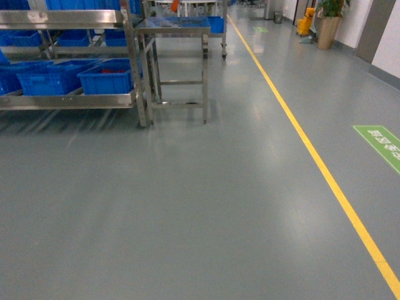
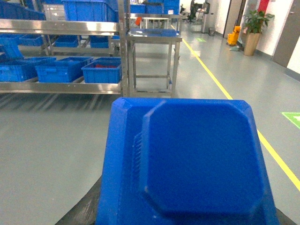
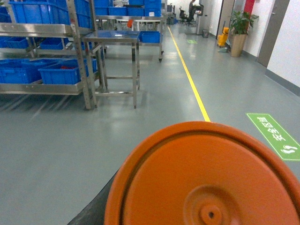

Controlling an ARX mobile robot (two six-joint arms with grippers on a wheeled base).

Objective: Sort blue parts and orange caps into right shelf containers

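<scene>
**Two parts carried close to the wrist cameras, shelf of blue crates ahead on the left**

Closest to the lens in the left wrist view, a blue part (image 2: 197, 159) fills the lower frame: a moulded plastic piece with bevelled corners and a raised, flat-topped block. In the right wrist view, an orange cap (image 3: 206, 178) sits just as near, round, with a rim and a small central boss. How far open each end effector stands cannot be told, but each one most likely holds its piece.

The head view shows neither piece, mostly grey floor (image 1: 187, 206). At its upper left stands a steel shelf (image 1: 69, 100) with the blue crates (image 1: 106, 78) in a row on its lower level; one crate has something red inside. Just to the right of the shelf stands a steel stand (image 1: 178, 28) on legs, with a flat, bluish top. A yellow line (image 1: 312, 156) runs diagonally along the floor to the right. Farther right lies a green floor sign (image 1: 381, 144) with white characters, too blurred to read. A potted plant (image 1: 329, 22) stands in the far background.
</scene>
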